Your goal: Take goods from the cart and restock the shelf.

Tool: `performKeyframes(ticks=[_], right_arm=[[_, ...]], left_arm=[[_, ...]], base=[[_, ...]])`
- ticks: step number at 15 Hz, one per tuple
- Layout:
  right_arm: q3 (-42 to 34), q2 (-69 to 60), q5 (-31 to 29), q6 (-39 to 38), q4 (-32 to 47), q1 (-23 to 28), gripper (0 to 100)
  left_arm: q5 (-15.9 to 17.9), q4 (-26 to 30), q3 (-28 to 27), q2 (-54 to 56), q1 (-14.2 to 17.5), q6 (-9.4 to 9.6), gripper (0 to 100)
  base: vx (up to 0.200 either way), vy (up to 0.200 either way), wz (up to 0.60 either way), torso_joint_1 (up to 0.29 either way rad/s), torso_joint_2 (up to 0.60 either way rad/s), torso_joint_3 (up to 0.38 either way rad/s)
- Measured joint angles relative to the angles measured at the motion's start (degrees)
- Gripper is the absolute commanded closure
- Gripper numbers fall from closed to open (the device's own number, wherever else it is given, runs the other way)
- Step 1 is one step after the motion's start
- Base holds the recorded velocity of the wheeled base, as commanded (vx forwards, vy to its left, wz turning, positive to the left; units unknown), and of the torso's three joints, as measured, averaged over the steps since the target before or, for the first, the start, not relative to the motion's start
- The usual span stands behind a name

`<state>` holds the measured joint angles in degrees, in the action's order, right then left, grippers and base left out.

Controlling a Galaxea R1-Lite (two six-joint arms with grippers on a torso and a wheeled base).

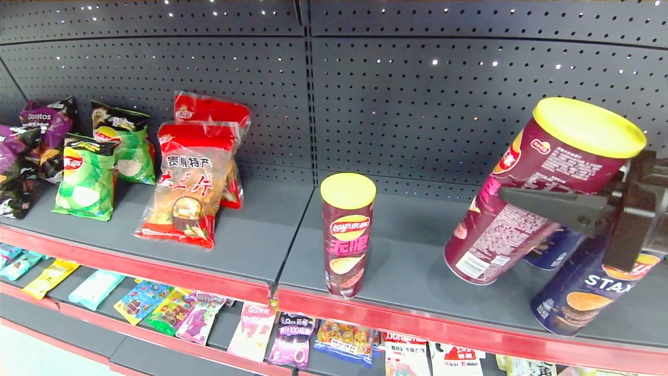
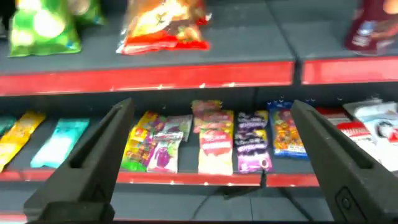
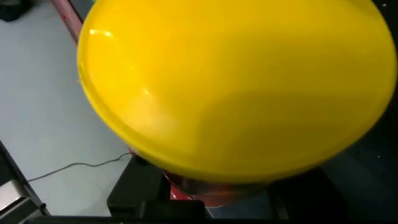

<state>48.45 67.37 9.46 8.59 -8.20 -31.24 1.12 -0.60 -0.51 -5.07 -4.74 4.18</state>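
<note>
My right gripper [image 1: 553, 209] is shut on a maroon chip can with a yellow lid [image 1: 527, 193], held tilted above the right part of the grey shelf [image 1: 407, 261]. Its yellow lid [image 3: 242, 81] sits close up in the right wrist view. A second maroon can [image 1: 347, 235] stands upright near the shelf's front edge, left of the held one. Dark blue cans [image 1: 579, 287] stand on the shelf below and behind the gripper. My left gripper [image 2: 211, 168] is open with nothing between its fingers, in front of the lower shelf of candy packets [image 2: 217, 137].
Red snack bags [image 1: 190, 183] and green chip bags [image 1: 88, 175] stand on the left half of the shelf, purple bags [image 1: 31, 141] farther left. A pegboard wall [image 1: 417, 94] backs the shelf. Red price rails [image 1: 365, 313] line the front edges. Bare shelf lies between the two maroon cans.
</note>
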Motion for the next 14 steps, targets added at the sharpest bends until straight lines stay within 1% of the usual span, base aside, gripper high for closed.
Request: performKeyframes(ticks=[1, 3, 5, 6, 7, 9, 10, 11, 12, 13, 14], right_arm=[[-0.1, 0.2, 0.0, 0.0, 0.0, 0.0, 100], [-0.3, 0.5, 0.0, 0.0, 0.0, 0.0, 100], [-0.4, 0.5, 0.0, -0.1, -0.1, 0.0, 100], [-0.4, 0.5, 0.0, -0.1, -0.1, 0.0, 100], [-0.4, 0.5, 0.0, -0.1, -0.1, 0.0, 100], [-0.4, 0.4, 0.0, -0.1, -0.1, 0.1, 100], [-0.4, 0.3, 0.0, -0.2, -0.1, 0.2, 100], [-0.5, 0.2, 0.0, -0.2, -0.1, 0.3, 100], [-0.5, 0.2, 0.0, -0.2, -0.2, 0.3, 100], [-0.6, 0.2, 0.0, -0.2, -0.1, 0.3, 100], [-0.8, 0.1, 0.0, -0.1, -0.1, 0.2, 100]], left_arm=[[-0.8, 0.2, 0.2, 0.0, 0.0, -1.28, 0], [-0.9, 0.4, 0.5, -0.3, 1.2, -1.58, 0], [-0.8, 0.4, 0.5, -0.5, 5.5, -1.54, 0], [-0.5, 0.4, 0.5, -0.1, 6.8, -1.58, 0], [-0.1, 0.4, 0.5, 0.3, 7.3, -1.65, 0], [2.5, 0.5, 0.5, 0.8, 7.6, -1.65, 0], [2.9, 0.6, 0.5, 1.1, 7.2, -1.76, 0], [3.2, 0.6, 0.5, 1.5, 5.5, -1.94, 0], [3.3, 0.6, 0.5, 2.2, 4.8, -1.97, 0], [2.7, 0.6, 0.5, 3.0, 4.6, -1.91, 0], [0.6, 0.6, 0.5, 3.7, 4.6, -1.83, 0]], base=[[0.000, 0.000, 0.00, 0.000, 0.00, 0.000], [0.000, 0.000, 0.00, 0.000, 0.00, 0.000], [0.000, 0.000, 0.00, 0.000, 0.00, 0.000], [0.000, 0.000, 0.00, 0.000, 0.00, 0.000], [0.000, 0.000, 0.00, 0.000, 0.00, 0.000], [0.000, 0.000, 0.00, 0.000, 0.00, 0.000], [0.000, 0.000, 0.00, 0.000, 0.00, 0.000], [0.000, 0.000, 0.00, 0.000, 0.00, 0.000], [0.000, 0.000, 0.00, 0.000, 0.00, 0.000], [0.000, 0.000, 0.00, 0.000, 0.00, 0.000], [0.000, 0.000, 0.00, 0.000, 0.00, 0.000]])
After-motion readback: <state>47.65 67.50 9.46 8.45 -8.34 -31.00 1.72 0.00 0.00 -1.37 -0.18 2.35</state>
